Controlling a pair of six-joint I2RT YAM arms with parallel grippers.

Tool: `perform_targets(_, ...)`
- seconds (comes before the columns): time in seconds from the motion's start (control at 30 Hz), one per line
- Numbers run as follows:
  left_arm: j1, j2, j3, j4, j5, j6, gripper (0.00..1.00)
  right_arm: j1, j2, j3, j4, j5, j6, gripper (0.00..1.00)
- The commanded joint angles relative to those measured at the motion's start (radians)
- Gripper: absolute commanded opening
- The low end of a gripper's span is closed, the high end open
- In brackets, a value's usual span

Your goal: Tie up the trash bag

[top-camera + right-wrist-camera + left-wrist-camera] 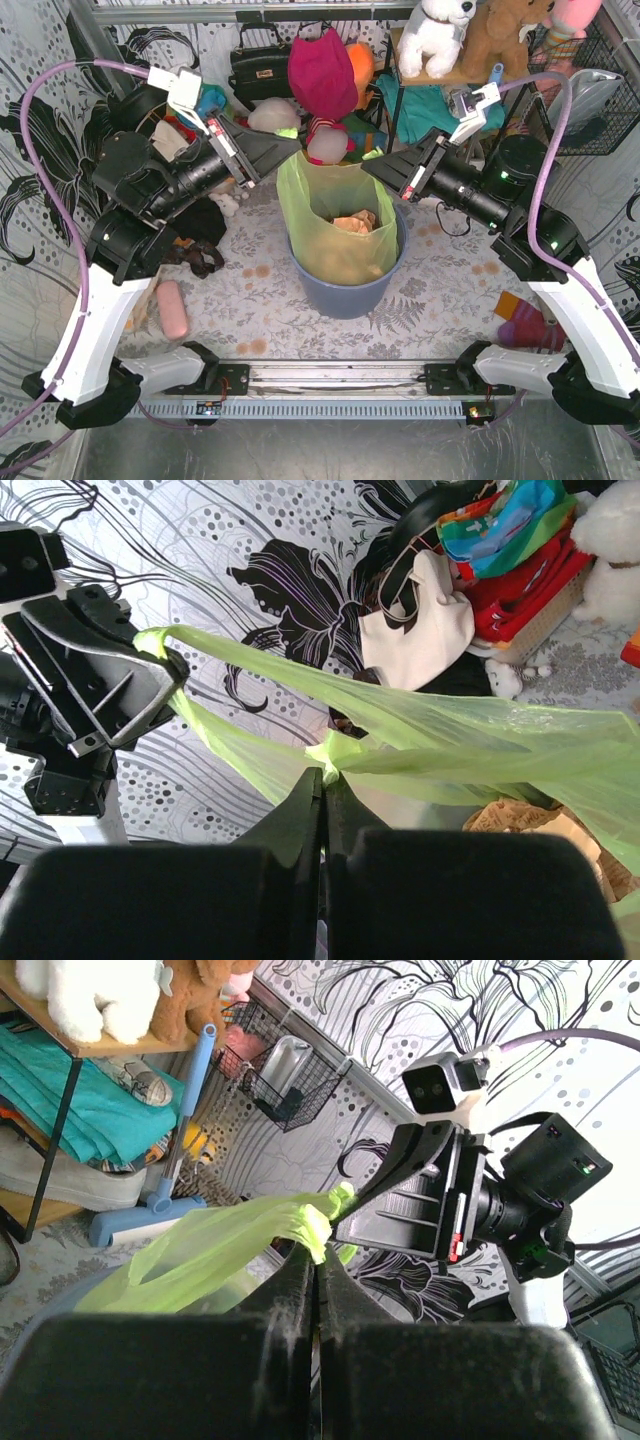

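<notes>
Black-and-white flower-patterned wall hangings [40, 190] close in the cell. A grey leaf-printed tablecloth [440, 300] covers the table, with toys and bags heaped along its far edge. At its centre stands a round blue-grey plastic bin [345, 295] lined with the thin translucent light-green plastic trash bag [320, 215]. The left gripper [290, 152] is clenched on a bunched bag strip at the left rim, and the right gripper [368, 168] on one opposite. The film between them seems taut. Crumpled tan paper [355, 222] lies inside.

Trash bag [330, 200]: translucent lime green. Paper [356, 222] inside: tan. Bin [345, 295]: blue-grey. Table cover [440, 295]: pale grey, fern print, orange spots, possibly stains.
</notes>
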Motion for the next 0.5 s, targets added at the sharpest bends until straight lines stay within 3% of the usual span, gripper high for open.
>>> perform_targets(0.0, 0.009, -0.012, 0.059, 0.025, -0.046, 0.015, 0.06, 0.004, -0.007, 0.006, 0.072, 0.000, 0.020, 0.00)
perform_targets(0.23, 0.015, 0.129, 0.352, -0.102, -0.023, 0.085, 0.06, 0.004, 0.135, 0.255, 0.058, -0.014, -0.059, 0.00)
perform_targets(0.33, 0.016, 0.140, 0.329, -0.097, 0.000, 0.070, 0.06, 0.004, 0.174, 0.318, 0.028, -0.022, -0.067, 0.00)
perform_targets(0.47, 0.019, 0.057, 0.178, -0.053, -0.019, 0.061, 0.06, 0.003, 0.105, 0.142, 0.101, -0.009, -0.035, 0.00)
